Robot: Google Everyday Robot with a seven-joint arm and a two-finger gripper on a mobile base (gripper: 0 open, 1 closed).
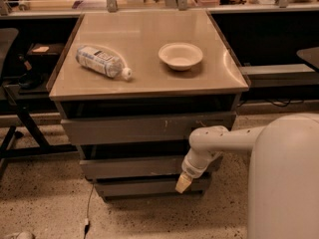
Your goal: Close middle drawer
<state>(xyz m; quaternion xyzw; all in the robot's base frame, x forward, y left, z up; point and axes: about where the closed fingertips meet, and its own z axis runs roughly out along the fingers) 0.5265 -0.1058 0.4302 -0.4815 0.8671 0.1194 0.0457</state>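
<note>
A grey cabinet stands under a pale worktop (149, 78); on it a plastic bottle (102, 61) lies on its side at the left, cap toward the front right, and a shallow white bowl (180, 55) sits upright well apart to its right; below, three drawer fronts are stacked; the top drawer (124, 130) has a dark gap above it and small pale marks near the middle of its front; the middle drawer (129, 167) sits under it, its plain front standing out a little further than the bottom drawer (139, 187), with a dark gap above it too; the white arm (214, 141) reaches in from the robot's body at the right and bends downward; the claw (183, 183) hangs pointing down in front of the right part of the lower two fronts, at the middle drawer's lower edge; whether it is open or closed, or touching the front, I cannot tell; it has hold of nothing visible.
</note>
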